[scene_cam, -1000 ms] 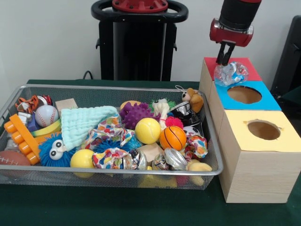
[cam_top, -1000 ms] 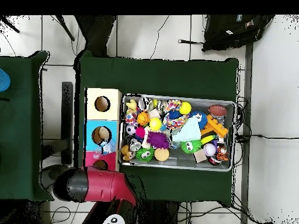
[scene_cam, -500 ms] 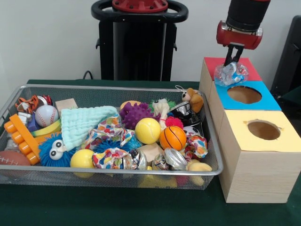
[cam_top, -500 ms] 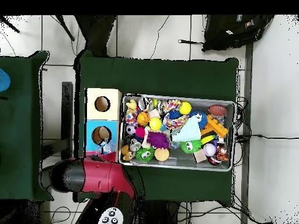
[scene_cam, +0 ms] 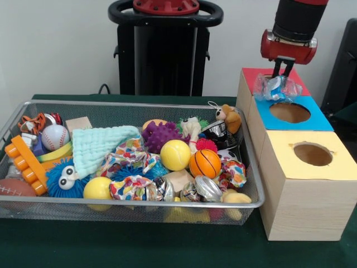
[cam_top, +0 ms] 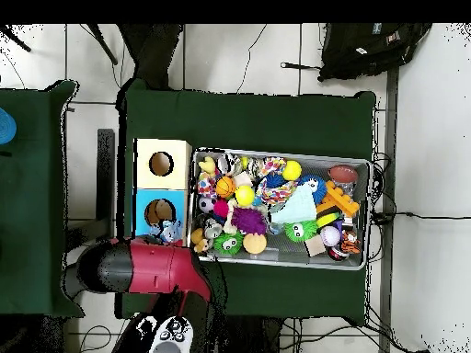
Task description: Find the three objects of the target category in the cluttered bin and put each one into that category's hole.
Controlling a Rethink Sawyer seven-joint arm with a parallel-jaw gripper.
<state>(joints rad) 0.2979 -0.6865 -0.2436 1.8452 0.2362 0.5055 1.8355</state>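
Observation:
My gripper (scene_cam: pixel 281 71) hangs over the red-topped box (scene_cam: pixel 297 82), shut on a crumpled clear-and-blue plastic wrapper (scene_cam: pixel 273 87). The wrapper sits low over the seam between the red top and the blue-topped box (scene_cam: pixel 315 119), just behind the blue box's round hole (scene_cam: pixel 289 112). The yellow-topped box (scene_cam: pixel 340 167) with its own hole (scene_cam: pixel 312 154) stands nearest the camera. In the overhead view the red arm (cam_top: pixel 138 267) covers the red box, and the wrapper (cam_top: pixel 170 232) shows at the edge of the blue top (cam_top: pixel 143 213).
A wire bin (scene_cam: pixel 139 104) beside the boxes holds several toys: yellow balls, a small basketball (scene_cam: pixel 204 163), a purple spiky ball (scene_cam: pixel 160 135), a mint cloth (scene_cam: pixel 100 143), a baseball, patterned fabric. A black stand rises behind the bin.
The gripper has carried the wrapper slightly to the right in the front view, still over the seam between the red top and the blue top. The bin's contents have not moved.

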